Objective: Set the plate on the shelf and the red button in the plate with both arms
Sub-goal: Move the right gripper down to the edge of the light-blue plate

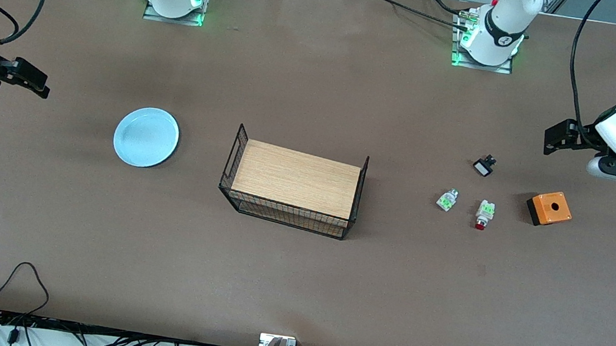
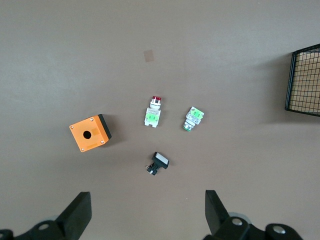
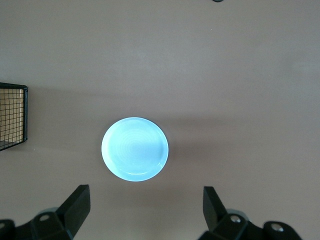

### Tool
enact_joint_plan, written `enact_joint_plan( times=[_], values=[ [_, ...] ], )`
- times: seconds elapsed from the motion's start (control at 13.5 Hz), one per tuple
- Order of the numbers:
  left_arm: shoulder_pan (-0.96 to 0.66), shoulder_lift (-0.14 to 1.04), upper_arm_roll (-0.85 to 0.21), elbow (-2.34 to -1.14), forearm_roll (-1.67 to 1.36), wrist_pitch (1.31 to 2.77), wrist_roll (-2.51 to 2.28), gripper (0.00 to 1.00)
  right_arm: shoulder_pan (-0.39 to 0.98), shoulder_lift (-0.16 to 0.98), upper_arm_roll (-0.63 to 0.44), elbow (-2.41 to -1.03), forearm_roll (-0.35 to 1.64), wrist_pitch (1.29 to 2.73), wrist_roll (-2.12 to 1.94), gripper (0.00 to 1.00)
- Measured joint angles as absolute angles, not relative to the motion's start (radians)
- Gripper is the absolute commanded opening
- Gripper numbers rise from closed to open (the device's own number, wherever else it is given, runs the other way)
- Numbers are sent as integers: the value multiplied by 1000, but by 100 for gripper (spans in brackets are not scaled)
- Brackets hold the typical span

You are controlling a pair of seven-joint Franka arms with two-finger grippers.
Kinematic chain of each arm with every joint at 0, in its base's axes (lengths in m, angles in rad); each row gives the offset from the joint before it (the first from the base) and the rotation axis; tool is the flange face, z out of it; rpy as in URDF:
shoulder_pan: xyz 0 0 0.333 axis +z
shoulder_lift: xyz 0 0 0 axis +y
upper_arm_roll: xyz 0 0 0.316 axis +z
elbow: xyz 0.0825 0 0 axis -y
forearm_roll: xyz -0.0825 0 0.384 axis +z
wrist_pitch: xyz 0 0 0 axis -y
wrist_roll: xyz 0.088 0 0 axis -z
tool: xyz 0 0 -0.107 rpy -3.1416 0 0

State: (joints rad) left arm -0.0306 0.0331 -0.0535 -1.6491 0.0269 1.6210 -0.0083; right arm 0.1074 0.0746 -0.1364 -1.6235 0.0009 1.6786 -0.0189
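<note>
The brown table (image 1: 294,278) is filling nearly the whole front view, and one wire basket with a wooden board across it (image 1: 295,180) is sitting at the centre of that view. It is probably serving as the drop-off place, since it is lying midway between the two arms.

One plate (image 1: 146,137) is lying flat and empty in the middle band of the front view, toward the right arm's end of the table and well apart from the basket. That is putting it within the right arm's reach. The right gripper (image 1: 29,78) is hovering over the table at that end. In the right wrist view its fingers (image 3: 77,205) are spread wide with nothing between them, framing the plate below.

One orange box with a round hole (image 1: 549,208) is resting toward the left arm's end.

The left gripper (image 1: 559,137) is hovering over that end. Its fingers (image 2: 80,212) are also gaping wide and gripping nothing.

Three small parts are lying between the box and the basket. One black part (image 1: 484,165) is sitting highest in the front view. One white-green part without a red cap (image 1: 446,199) is lying lower. The single red button (image 1: 484,214) is lying just beside that, its red cap pointing toward the lower edge.
</note>
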Motion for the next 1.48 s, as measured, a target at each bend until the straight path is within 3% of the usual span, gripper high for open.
enact_joint_plan(
  times=[0.44, 1.04, 1.19, 1.48],
  values=[
    [-31, 33, -54, -1649, 27, 1617, -8, 100, 108, 91, -136, -1625, 3, 1679, -19, 100],
    [-34, 33, -55, -1649, 27, 1614, -8, 100, 162, 301, -137, -1634, 3, 1728, -18, 100],
    [-33, 33, -55, -1649, 27, 1613, -8, 100, 161, 328, -139, -1678, 3, 1774, -18, 100],
    [-33, 33, -55, -1649, 27, 1612, -8, 100, 159, 330, -142, -1896, 3, 1997, -19, 100]
  ],
)
